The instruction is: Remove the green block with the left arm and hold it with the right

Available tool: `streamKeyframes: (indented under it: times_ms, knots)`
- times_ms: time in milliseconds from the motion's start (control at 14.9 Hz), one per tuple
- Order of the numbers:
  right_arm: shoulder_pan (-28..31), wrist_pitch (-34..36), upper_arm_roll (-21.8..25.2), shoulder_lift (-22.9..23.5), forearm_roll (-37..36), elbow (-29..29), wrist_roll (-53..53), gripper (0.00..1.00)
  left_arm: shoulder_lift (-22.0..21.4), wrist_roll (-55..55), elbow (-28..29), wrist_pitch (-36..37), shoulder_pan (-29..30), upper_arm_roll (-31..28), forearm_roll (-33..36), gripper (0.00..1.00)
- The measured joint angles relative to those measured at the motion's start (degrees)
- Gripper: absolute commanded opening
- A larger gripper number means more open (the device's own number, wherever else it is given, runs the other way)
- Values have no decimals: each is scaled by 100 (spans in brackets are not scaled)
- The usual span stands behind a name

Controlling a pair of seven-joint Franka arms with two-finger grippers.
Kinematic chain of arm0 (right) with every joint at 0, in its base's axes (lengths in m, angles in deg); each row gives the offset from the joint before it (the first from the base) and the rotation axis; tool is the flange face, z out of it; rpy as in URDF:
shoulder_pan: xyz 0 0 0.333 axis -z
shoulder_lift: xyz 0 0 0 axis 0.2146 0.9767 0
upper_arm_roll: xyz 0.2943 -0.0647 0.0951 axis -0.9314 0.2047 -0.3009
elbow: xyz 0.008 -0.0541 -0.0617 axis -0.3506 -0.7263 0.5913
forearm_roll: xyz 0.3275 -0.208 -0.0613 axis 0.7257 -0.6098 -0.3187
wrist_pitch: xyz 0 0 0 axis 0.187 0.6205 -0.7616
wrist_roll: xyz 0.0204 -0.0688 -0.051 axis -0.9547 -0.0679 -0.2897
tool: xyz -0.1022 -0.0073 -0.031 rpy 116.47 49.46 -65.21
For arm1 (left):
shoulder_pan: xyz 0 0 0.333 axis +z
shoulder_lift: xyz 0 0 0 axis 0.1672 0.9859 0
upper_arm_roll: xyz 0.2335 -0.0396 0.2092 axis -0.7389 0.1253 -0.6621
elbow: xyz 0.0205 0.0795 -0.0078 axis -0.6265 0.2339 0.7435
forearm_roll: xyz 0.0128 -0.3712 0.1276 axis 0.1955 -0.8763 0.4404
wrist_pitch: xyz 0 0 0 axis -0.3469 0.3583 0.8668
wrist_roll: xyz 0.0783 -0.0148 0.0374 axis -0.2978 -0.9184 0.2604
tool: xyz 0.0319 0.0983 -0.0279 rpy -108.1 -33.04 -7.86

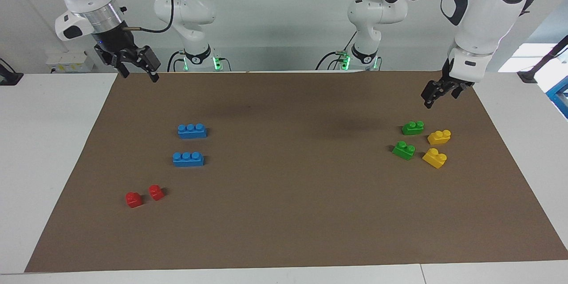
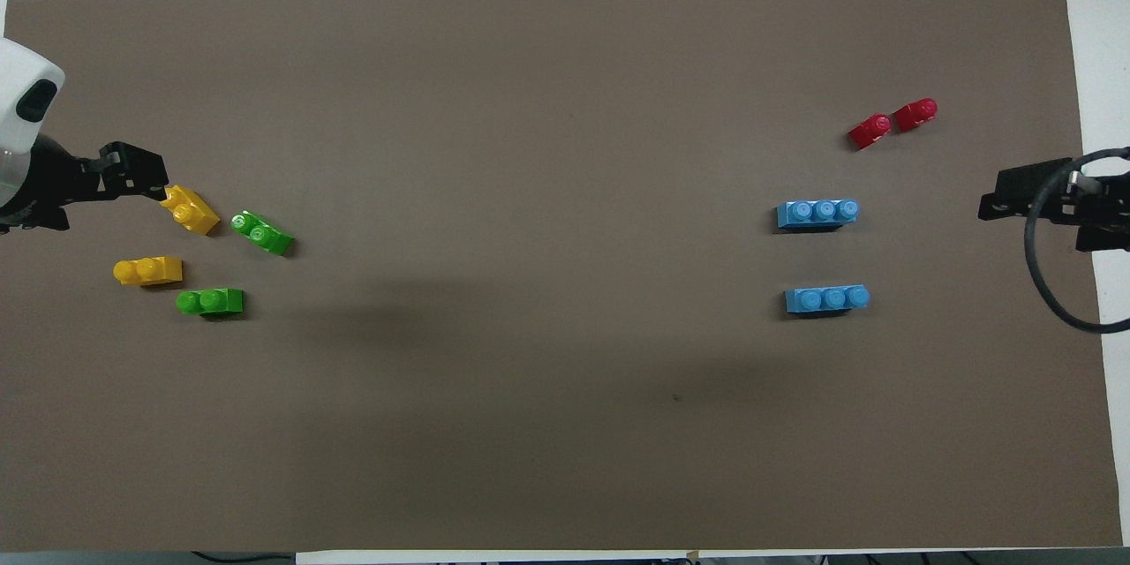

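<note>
Two small green blocks lie on the brown mat (image 1: 284,222) at the left arm's end. One green block (image 1: 412,128) (image 2: 210,301) is nearer to the robots, the second green block (image 1: 404,150) (image 2: 261,232) is farther from them. Both lie free, with nothing touching them. My left gripper (image 1: 439,94) (image 2: 134,177) is open and empty, raised over the mat's edge beside this cluster. My right gripper (image 1: 138,70) (image 2: 996,194) is open and empty, raised over the mat's edge at the right arm's end.
Two yellow two-stud bricks (image 1: 439,136) (image 1: 435,158) lie right beside the green blocks, toward the mat's edge. Two blue three-stud bricks (image 1: 191,131) (image 1: 188,159) and two small red bricks (image 1: 133,199) (image 1: 156,192) lie toward the right arm's end.
</note>
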Motion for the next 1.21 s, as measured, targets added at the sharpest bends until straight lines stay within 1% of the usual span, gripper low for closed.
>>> streamKeyframes:
  times_ms: [134, 268, 469, 603, 737, 1205]
  knots:
    - [-1, 25, -6, -18, -31, -32, -216, 100, -166, -628, 0, 272, 57, -7, -21, 100]
    - [-1, 37, -6, -26, -33, -98, -241, 100, -218, -841, 0, 475, 129, -11, -239, 100]
    - [0, -22, -6, -33, -58, -134, -248, 100, -213, -889, -76, 768, 149, -55, -482, 100]
    - [-1, -52, -6, -32, -274, -138, -307, 100, -206, -893, -237, 977, 158, -60, -564, 100]
    - [0, -58, -5, -32, -419, -155, -463, 100, -195, -893, -305, 1038, 165, -61, -647, 100]
    - [0, -59, -5, -32, -440, -224, -709, 100, -182, -893, -460, 1160, 207, -75, -731, 100]
